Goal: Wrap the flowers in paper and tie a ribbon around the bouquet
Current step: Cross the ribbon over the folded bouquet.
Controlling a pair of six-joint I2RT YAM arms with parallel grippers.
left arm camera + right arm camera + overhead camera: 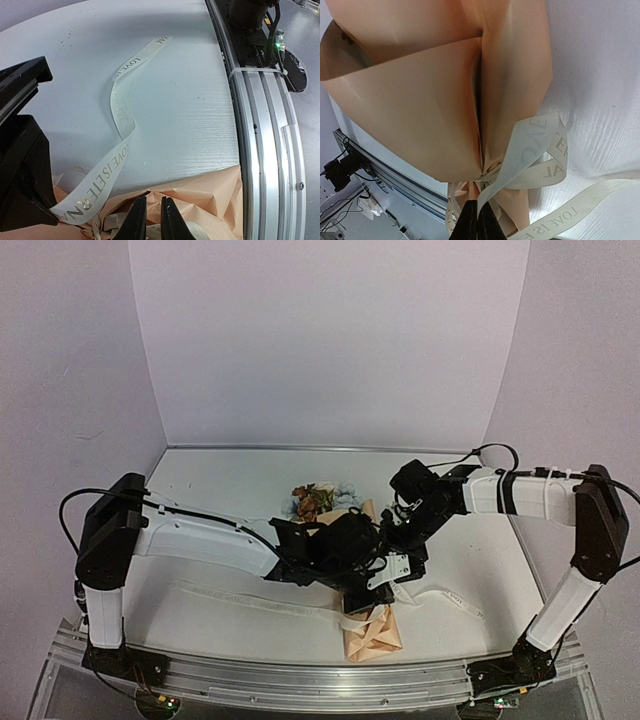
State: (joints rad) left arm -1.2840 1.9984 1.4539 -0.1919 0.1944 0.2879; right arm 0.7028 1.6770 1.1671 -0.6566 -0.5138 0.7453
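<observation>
1. Bouquet (372, 628): lies mid-counter (220, 490). Its crumpled foot points at the near edge. The flowers (318, 500) point at the far edge.
2. Paper (410, 100): smooth, slightly shiny peach sheet. It is folded in overlapping flaps that narrow to a gathered waist.
3. Ribbon (120, 107): flat, woven and cream, with printed letters. It loops around the waist. One tail runs in a loose wave over the counter toward the near-left corner, and one runs toward the right edge.
4. Right pincer (478, 220): fully closed at the waist, just below the loops. One strand of ribbon runs down into its tips.
5. Left pincer (154, 220): jaws stand a narrow slit apart over the crumpled foot, beside the ribbon. Whether anything sits in the slit cannot be told.
6. Counter: white, faintly ribbed surface. A ridged aluminium rail (265, 150) bounds its near edge.
</observation>
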